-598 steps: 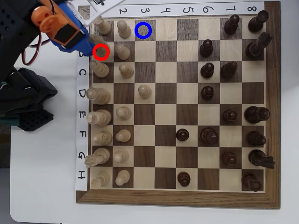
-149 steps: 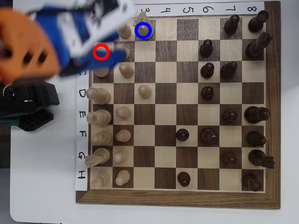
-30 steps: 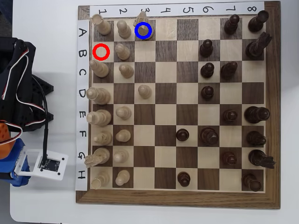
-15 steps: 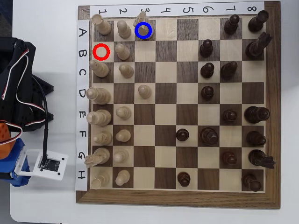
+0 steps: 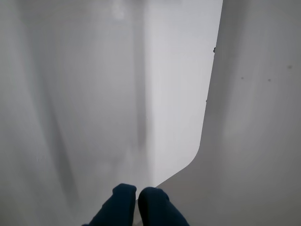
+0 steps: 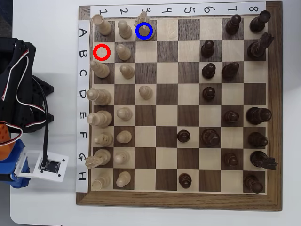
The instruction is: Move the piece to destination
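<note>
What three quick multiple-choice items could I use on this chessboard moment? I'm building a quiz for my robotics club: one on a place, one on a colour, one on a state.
1. Where does the pale knight stand?
A. On the blue-ringed square
B. On the red-ringed square
C. Off the board

2. What colour is the ring on the vacant marked square?
A. Blue
B. Green
C. Red

3. How is the gripper?
A. Shut on the knight
B. Shut, holding nothing
C. Wide open

Answers: 1 A, the overhead view shows the knight at the blue ring; 2 C, the red ring encloses bare wood; 3 B, the wrist view shows fingertips together over the white table.
</note>
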